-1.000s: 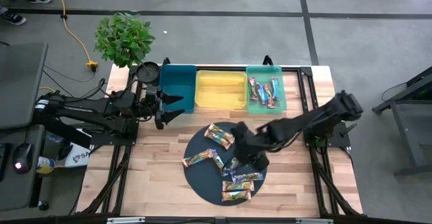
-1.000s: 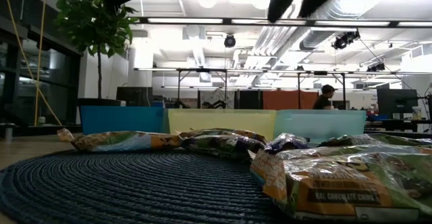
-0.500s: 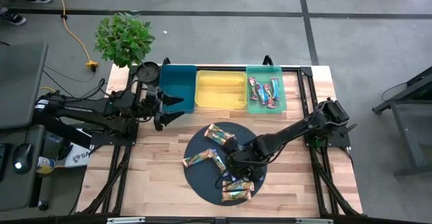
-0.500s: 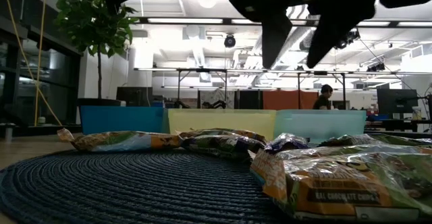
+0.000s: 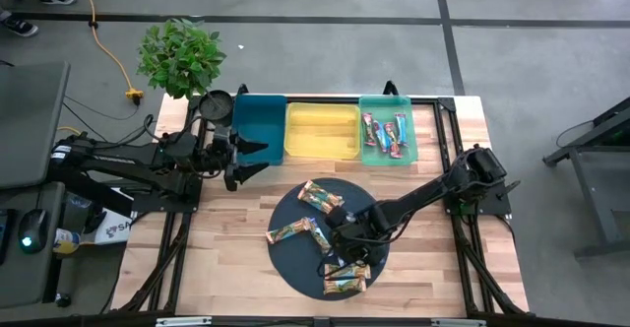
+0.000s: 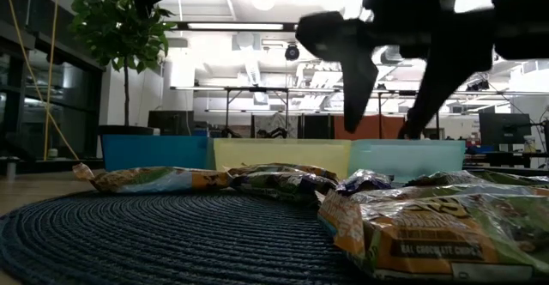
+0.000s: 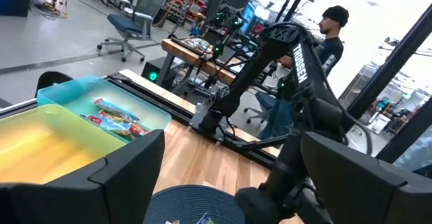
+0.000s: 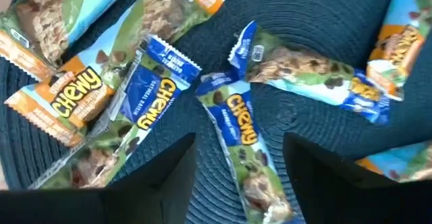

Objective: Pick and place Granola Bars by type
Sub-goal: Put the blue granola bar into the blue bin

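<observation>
We see the right gripper low over the round dark mat, fingers spread apart with nothing between them. In the low view the right gripper's two dark fingers point downward just above the wrappers, not touching them. Directly beneath the gap lies a blue-wrapped bar, running lengthwise between the fingers. Just beside it lie a second blue bar and a longer blue-ended bar. Orange-wrapped bars lie near one finger, on the side away from the longer bar.

Further bars sit on the mat around the gripper: two toward the bins, two toward the left arm and a small stack on the near side. Several bars already lie in the green bin. The yellow bin and teal bin stand beside it.

The left gripper hangs well apart from the mat, near the teal bin, fingers apart and holding nothing.
</observation>
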Robot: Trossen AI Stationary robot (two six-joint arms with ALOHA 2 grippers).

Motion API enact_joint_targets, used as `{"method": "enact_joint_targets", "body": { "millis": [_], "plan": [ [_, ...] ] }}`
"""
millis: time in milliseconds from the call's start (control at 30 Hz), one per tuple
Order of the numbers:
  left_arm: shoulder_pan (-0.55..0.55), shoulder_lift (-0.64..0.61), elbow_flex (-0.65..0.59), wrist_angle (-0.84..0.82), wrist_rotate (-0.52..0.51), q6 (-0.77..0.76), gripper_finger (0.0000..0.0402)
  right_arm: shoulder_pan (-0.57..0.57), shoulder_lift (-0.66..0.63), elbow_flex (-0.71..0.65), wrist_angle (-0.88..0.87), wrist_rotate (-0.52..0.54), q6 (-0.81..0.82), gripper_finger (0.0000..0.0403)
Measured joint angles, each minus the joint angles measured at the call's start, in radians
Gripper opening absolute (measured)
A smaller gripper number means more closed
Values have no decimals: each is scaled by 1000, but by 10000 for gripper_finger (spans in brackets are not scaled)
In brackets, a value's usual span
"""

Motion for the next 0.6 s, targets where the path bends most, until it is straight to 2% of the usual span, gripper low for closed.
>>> {"method": "enact_joint_targets", "body": {
  "millis": [267, 600],
  "plan": [
    [0, 0, 0, 0, 2, -1, 344, -10, 0, -69, 76, 32, 22, 204],
    [0, 0, 0, 0, 3, -3, 344, -43, 22, -73, 131, 2, 14, 204]
  ]
}}
